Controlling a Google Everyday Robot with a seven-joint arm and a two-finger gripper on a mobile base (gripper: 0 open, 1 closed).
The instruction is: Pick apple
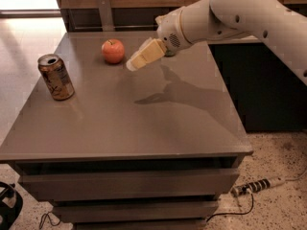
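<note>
The apple is small, round and red-orange with a short stem, and sits on the grey table near its far edge. My gripper hangs from the white arm, which reaches in from the upper right. It points down and left. Its cream tip is just right of the apple and a little above the tabletop, not touching the apple. Nothing is held in it.
A brown-gold soda can stands upright at the table's left side. A wooden wall with a metal bracket runs behind the table. A power strip and cable lie on the floor at the lower right.
</note>
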